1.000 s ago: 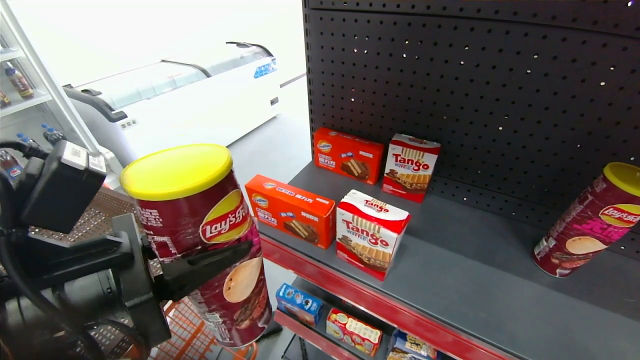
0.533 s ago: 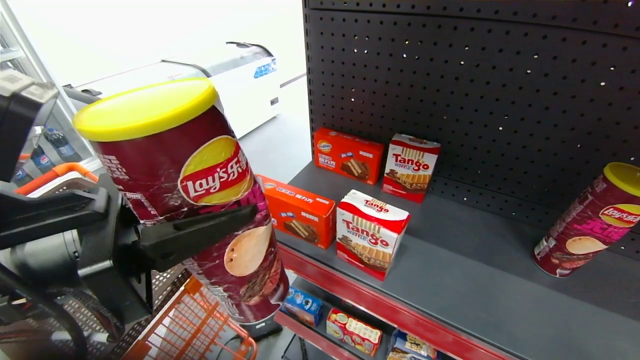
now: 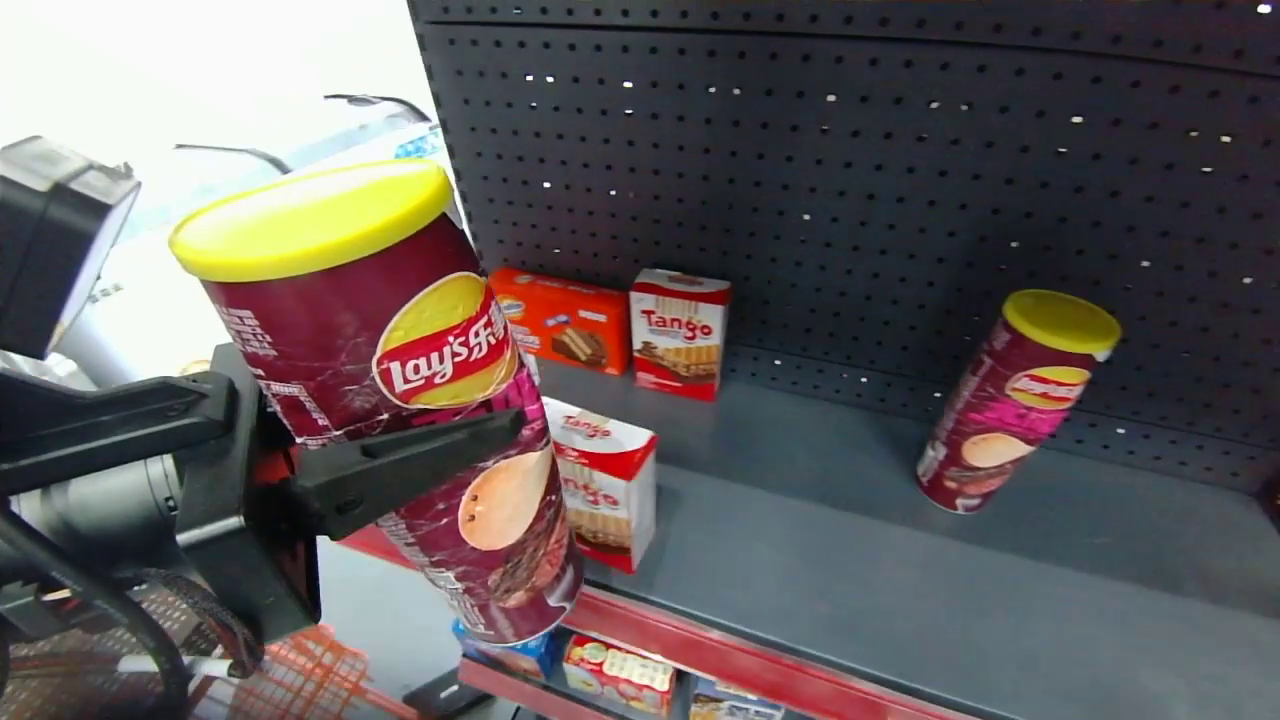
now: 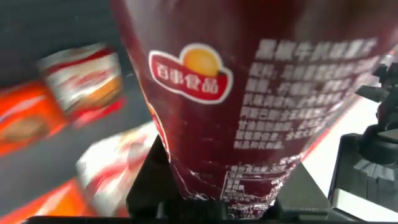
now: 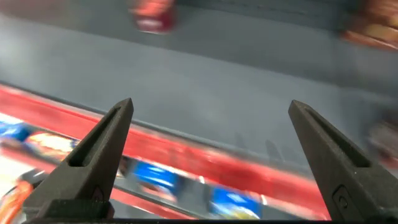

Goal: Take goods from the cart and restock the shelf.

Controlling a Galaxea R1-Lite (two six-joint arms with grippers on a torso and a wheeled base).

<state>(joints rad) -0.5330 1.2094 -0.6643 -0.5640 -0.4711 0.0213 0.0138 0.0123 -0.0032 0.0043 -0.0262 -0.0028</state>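
In the left of the head view, nearest the camera, the left hand is clamped across the middle of a dark-red chip can with a yellow lid. One black finger crosses the can's front and the other is behind it. The can tilts, lid toward the upper left, and its base hangs above the red front edge of the shelf. In the left wrist view the can sits between the two fingers. Orange mesh of the cart shows in the lower left corner.

The right hand is spread wide with nothing between its fingers, above the grey shelf board.

Two chip cans show: the held one and a second can at right, standing in front of the pegboard. There are two red-and-white wafer boxes, one just behind the held can and one at the back. One orange box stands beside the rear wafer box.
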